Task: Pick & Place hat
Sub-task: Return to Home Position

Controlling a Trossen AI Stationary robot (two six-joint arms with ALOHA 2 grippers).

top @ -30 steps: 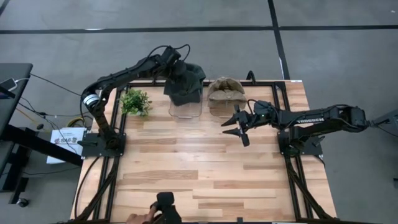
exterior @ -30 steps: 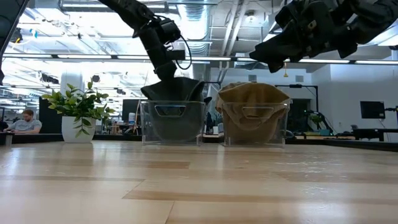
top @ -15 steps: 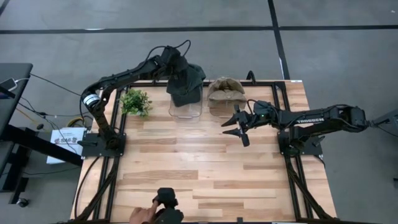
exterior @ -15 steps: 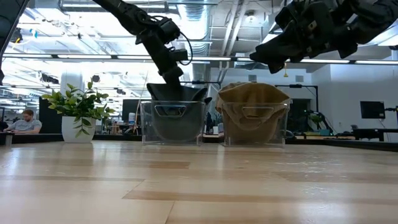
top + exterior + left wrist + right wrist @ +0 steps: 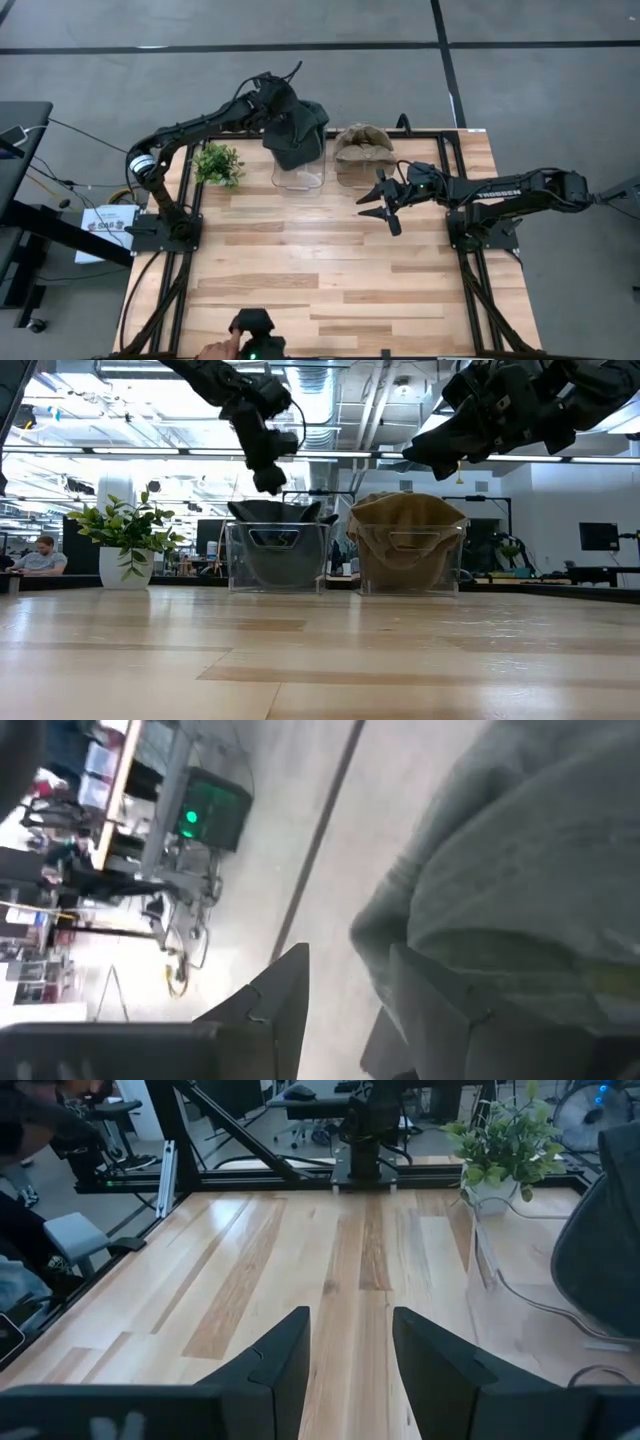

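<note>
A dark grey hat [image 5: 298, 130] [image 5: 275, 512] sits in the left of two clear bins [image 5: 298, 176] at the table's far edge, its crown bulging over the rim. A tan hat [image 5: 362, 145] [image 5: 405, 520] fills the right bin. My left gripper [image 5: 272, 100] [image 5: 268, 478] [image 5: 348, 952] hangs open just above the grey hat, apart from it in the low view. My right gripper [image 5: 385, 196] [image 5: 440, 452] [image 5: 350, 1315] hovers open over the table, on the near side of the tan hat's bin.
A potted plant [image 5: 217, 163] [image 5: 125, 538] stands left of the bins. At the table's near edge a person's hand [image 5: 215, 350] holds a dark device [image 5: 252, 330]. Bare wooden tabletop [image 5: 330, 260] stretches between the bins and the near edge.
My left gripper has risen off the grey hat and drawn slightly toward the table's far left. The hat, which stood peaked up around the fingers, has sunk lower into its bin. The person's hand with the device has shifted left along the near edge.
</note>
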